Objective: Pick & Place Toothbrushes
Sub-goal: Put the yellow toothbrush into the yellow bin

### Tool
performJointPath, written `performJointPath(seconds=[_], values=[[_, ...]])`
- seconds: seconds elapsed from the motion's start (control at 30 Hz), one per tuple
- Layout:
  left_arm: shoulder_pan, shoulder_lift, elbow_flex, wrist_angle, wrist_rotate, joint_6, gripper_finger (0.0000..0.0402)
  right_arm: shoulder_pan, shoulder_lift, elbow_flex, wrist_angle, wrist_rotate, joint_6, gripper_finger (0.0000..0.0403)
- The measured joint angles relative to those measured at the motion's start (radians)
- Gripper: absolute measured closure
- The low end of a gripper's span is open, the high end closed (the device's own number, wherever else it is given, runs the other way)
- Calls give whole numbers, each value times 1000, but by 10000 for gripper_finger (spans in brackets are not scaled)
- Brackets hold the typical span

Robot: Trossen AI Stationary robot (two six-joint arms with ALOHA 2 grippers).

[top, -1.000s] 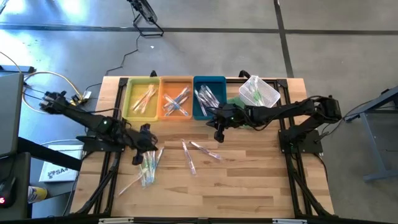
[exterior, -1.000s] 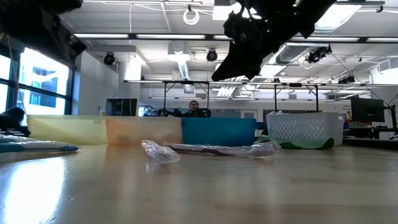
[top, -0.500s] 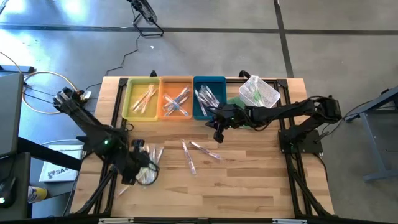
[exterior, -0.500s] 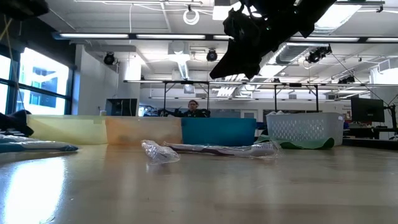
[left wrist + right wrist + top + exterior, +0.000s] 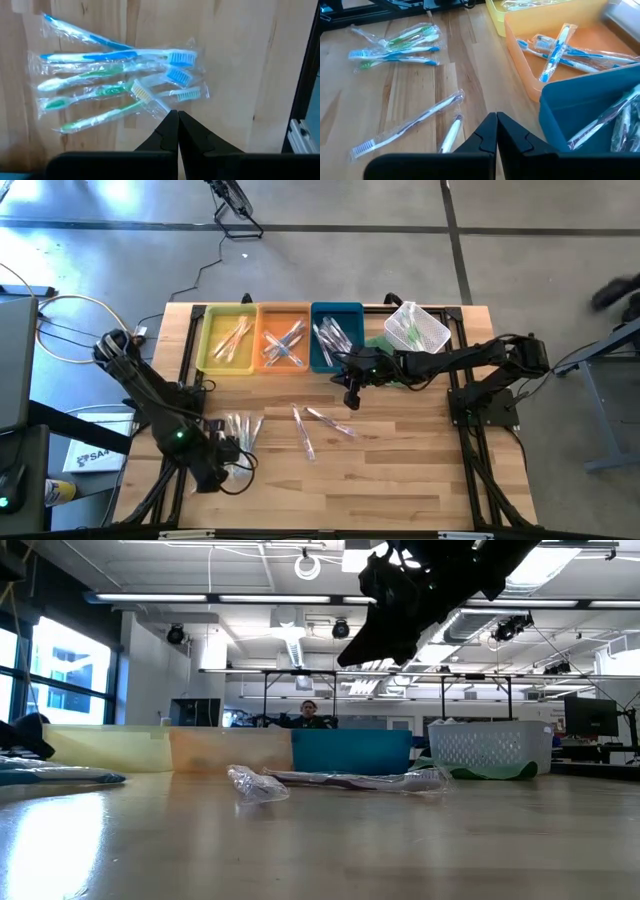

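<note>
A pile of wrapped toothbrushes [image 5: 240, 430] with blue, green and white handles lies flat on the wooden table, left of the middle; the left wrist view shows it spread out [image 5: 115, 85]. My left gripper [image 5: 236, 460] is shut and points steeply down at the pile's near side, its tips [image 5: 177, 117] in line with the wrappers' edge in the left wrist view; I cannot tell whether they touch. More wrapped toothbrushes [image 5: 318, 425] lie loose mid-table [image 5: 407, 125]. My right gripper [image 5: 350, 395] hovers shut in front of the blue tray [image 5: 336, 338], holding nothing [image 5: 496, 120].
Yellow [image 5: 228, 338], orange [image 5: 283, 338] and blue trays stand in a row at the far edge, each with toothbrushes inside. A white mesh basket [image 5: 418, 328] sits at the far right. The strip along the table's near edge is mostly bare wood.
My left arm has swung toward the table's near edge, and its gripper has tipped from a downward slant to pointing steeply down toward the edge of the toothbrush pile. It has stayed shut.
</note>
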Motion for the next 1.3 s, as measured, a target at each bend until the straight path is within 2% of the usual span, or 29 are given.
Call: performJointPath(seconds=[0.17,0.33,0.43,0.63,0.73,0.97,1.17,1.3], values=[[2,28,0,-40,50,-11,401,0,0,0,-1,-2,-23,401],[-4,37,-1,-104,122,-123,390,0,0,0,-1,-2,-23,401],[-7,37,-1,-93,126,-136,359,0,0,0,-1,-3,-23,401],[-5,37,-1,-77,122,-131,265,0,0,0,-2,-1,-24,401],[-13,37,-29,12,137,-128,241,0,0,0,-2,-1,-28,401],[-69,37,-208,302,175,-233,265,0,0,0,-4,-3,-50,401],[-100,37,-269,310,204,-357,279,0,0,0,-6,-3,-50,401],[-97,37,-287,310,198,-363,272,0,1,0,-6,-3,-47,401]])
